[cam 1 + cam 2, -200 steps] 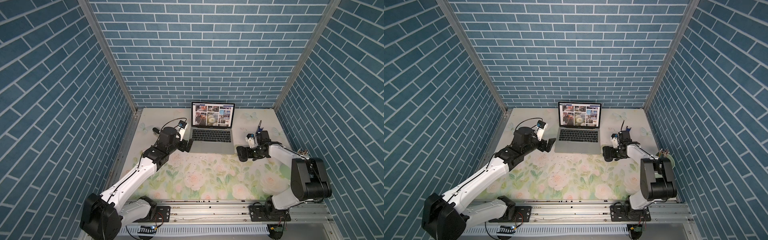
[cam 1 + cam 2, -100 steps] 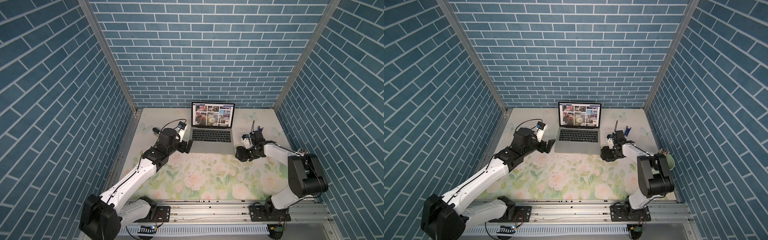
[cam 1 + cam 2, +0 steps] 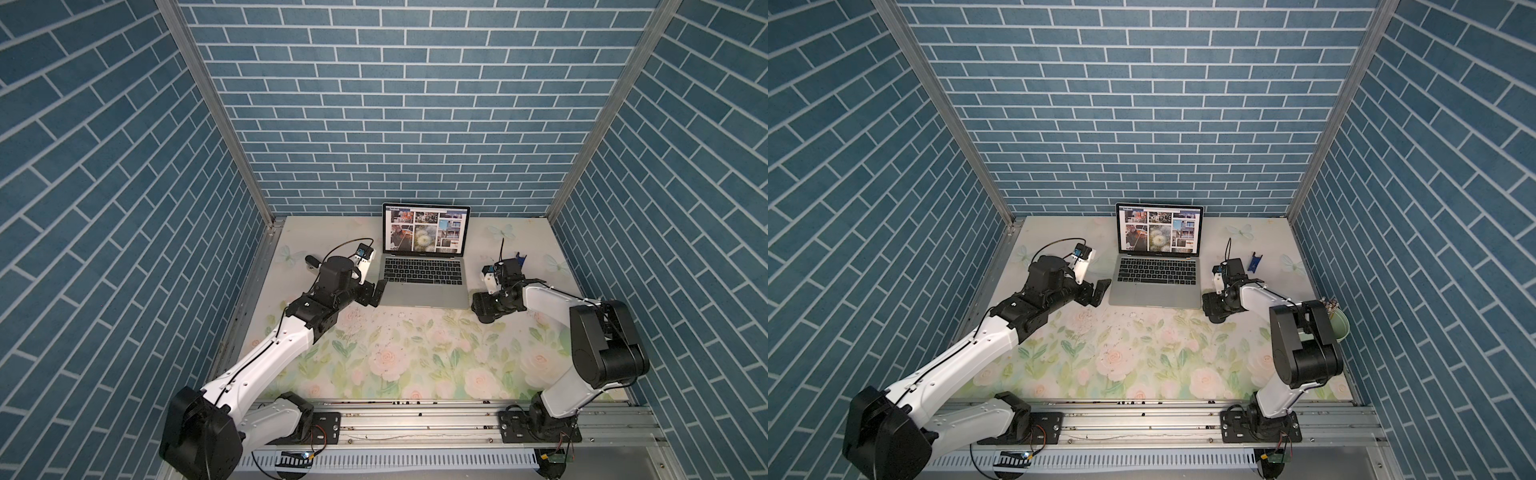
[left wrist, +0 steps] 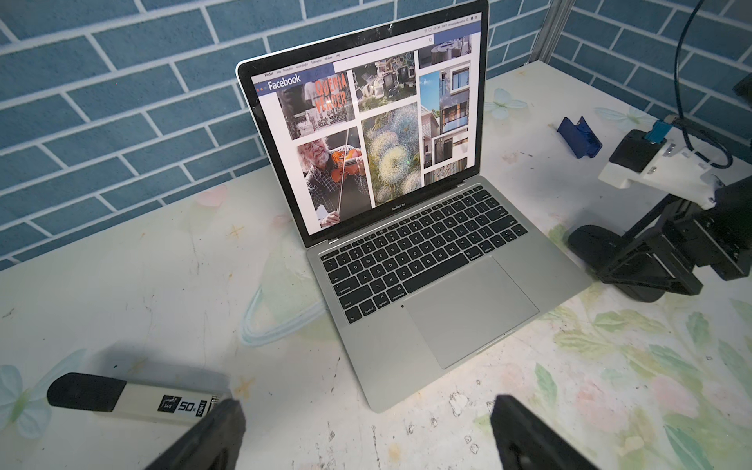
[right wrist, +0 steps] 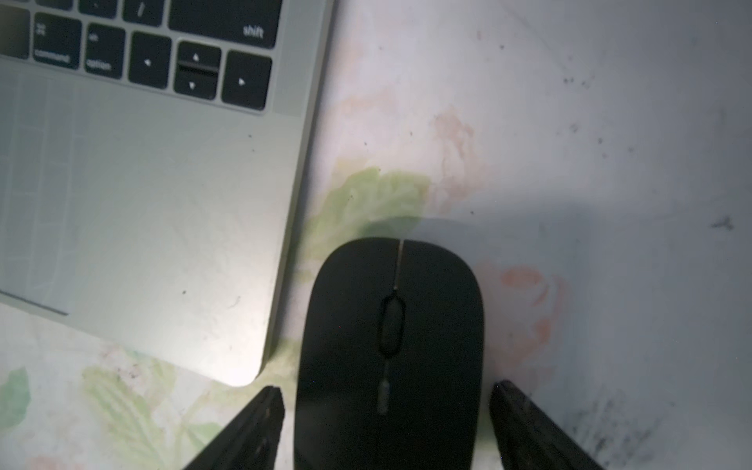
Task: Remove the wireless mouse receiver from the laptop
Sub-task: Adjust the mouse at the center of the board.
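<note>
The silver-grey laptop (image 3: 422, 286) (image 3: 1154, 291) stands open at the back middle of the table, its screen lit with photos. No wireless mouse receiver shows in any view. My left gripper (image 3: 374, 293) (image 4: 366, 407) hangs open just off the laptop's front left corner (image 4: 382, 390), holding nothing. My right gripper (image 3: 484, 305) (image 5: 386, 390) is low by the front right corner. Its jaws straddle a black mouse (image 5: 390, 325) (image 4: 590, 244), with a narrow gap on each side.
A small blue plastic piece (image 3: 519, 259) (image 4: 578, 136) lies behind the right arm. A white box with a black end (image 4: 134, 401) lies left of the laptop. A green cup (image 3: 1335, 328) stands at the right wall. Brick-patterned walls close in three sides.
My right wrist has swung a little left toward the laptop, and its jaws have narrowed around the mouse. The left arm has not moved.
</note>
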You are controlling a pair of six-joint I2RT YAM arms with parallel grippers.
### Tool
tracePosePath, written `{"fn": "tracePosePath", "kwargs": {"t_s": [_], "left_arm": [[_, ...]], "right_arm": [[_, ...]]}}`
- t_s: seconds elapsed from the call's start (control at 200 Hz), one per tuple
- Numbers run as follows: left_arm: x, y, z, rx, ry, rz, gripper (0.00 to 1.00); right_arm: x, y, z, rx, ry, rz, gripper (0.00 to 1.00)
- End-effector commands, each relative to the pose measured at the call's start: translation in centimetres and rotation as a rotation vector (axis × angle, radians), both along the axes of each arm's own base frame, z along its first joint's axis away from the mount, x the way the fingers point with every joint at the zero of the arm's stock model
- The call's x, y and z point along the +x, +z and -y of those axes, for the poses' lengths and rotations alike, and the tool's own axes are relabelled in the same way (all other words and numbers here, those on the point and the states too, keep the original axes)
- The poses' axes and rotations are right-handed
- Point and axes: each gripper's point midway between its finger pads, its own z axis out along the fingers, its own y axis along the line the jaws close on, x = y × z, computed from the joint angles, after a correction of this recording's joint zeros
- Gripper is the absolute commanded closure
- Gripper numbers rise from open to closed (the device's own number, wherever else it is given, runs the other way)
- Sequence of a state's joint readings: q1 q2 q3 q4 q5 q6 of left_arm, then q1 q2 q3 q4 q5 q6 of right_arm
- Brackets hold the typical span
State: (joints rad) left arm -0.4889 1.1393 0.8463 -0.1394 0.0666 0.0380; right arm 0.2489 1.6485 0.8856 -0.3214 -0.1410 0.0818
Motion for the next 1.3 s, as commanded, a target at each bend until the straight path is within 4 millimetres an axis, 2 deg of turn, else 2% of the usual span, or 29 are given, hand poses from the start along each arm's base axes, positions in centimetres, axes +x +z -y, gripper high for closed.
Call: {"fn": "tracePosePath", "kwargs": {"t_s": [0.0,0.13,0.335,1.195,1.295], "left_arm": [[0.2,-0.6,-0.3,0.011,0.007,-0.009,0.0],[0.3,-0.8,-0.3,0.013,0.007,-0.015,0.0],[0.3,-1.0,-0.3,0.015,0.007,-0.021,0.0],[0.0,-1.9,-0.2,0.045,-0.022,-0.041,0.0],[0.0,-2.1,-0.1,0.043,-0.027,-0.047,0.0]], "right_arm": [[-0.9,-1.7,0.2,-0.034,-0.029,-0.068,0.21],[-0.9,-2.1,0.4,-0.045,-0.035,-0.079,0.3],[-0.9,-2.5,0.7,-0.067,-0.04,-0.087,0.33],[0.8,-2.8,1.3,-0.05,-0.205,-0.042,0.35],[0.5,-3.1,1.4,-0.058,-0.202,-0.052,0.26]]}}
